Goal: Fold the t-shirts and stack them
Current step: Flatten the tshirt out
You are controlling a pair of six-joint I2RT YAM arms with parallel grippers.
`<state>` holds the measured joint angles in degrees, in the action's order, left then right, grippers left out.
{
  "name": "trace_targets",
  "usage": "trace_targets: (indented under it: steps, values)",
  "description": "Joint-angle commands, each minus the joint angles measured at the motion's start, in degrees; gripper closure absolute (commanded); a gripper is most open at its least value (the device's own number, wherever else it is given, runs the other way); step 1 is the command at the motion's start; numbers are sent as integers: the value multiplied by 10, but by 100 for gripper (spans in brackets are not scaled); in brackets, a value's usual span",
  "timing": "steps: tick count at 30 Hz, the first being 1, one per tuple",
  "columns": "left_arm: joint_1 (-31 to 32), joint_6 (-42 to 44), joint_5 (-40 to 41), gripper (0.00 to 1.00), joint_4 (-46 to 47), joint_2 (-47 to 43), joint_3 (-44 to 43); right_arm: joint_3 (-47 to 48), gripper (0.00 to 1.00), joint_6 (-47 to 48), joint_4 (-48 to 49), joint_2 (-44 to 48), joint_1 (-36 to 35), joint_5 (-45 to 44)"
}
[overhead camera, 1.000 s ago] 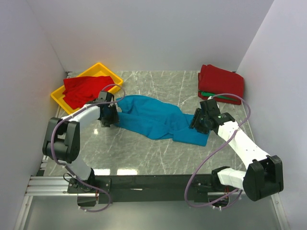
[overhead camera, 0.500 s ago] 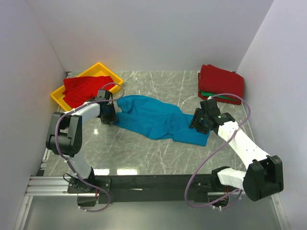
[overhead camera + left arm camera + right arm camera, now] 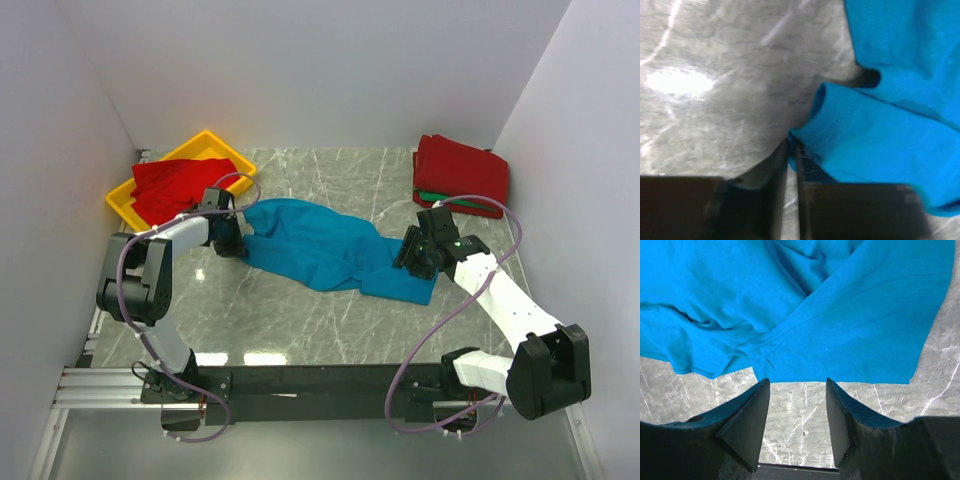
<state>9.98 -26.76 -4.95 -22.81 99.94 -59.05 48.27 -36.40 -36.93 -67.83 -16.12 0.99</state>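
Since a second ago the left gripper (image 3: 228,242) has slid in against the teal-blue t-shirt (image 3: 320,245) and drawn its jaws nearly together. The right gripper (image 3: 414,256) has not budged. The shirt lies crumpled across the middle of the worktop (image 3: 300,320), running from about 9 o'clock to about 4 o'clock.

In the left wrist view, the left jaws pinch only the tip of a rolled hem corner at the shirt's 9 o'clock end, and nearly all the cloth lies beyond them. The right jaws stand well apart and hold nothing. They sit over bare marble just short of the shirt's edge at its 4 o'clock end.

The main risk, as I judge it, is the shallow left bite: the hem may slip free as soon as that arm lifts or pulls. Even if it holds, a pull from one end alone would probably drag the bunched shirt rather than spread it, because the right side has no grip. The right jaws could also close on marble instead of cloth unless they advance first. A wide sweep toward 10 o'clock might snag the red t-shirt (image 3: 170,185) lying in the yellow tray (image 3: 120,208). The folded red stack (image 3: 462,168) at 2 o'clock is near enough for the right arm to knock it.
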Motion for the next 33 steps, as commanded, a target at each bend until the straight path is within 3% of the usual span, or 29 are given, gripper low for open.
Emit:
trace_targets:
  steps: [1,3,15,33]
  values:
    - [0,-7,-44,91,15,-4,24,1,44,-5,8,10,-1,1]
    - [-2,-7,-40,100,7,-9,24,-5,44,-4,8,11,-1,1]
    - [-139,-25,-127,100,-27,-95,-32,-84,44,-49,3,5,2,-30]
    - [-155,-6,-168,100,-20,-75,-15,-170,46,-69,61,-13,4,-20]
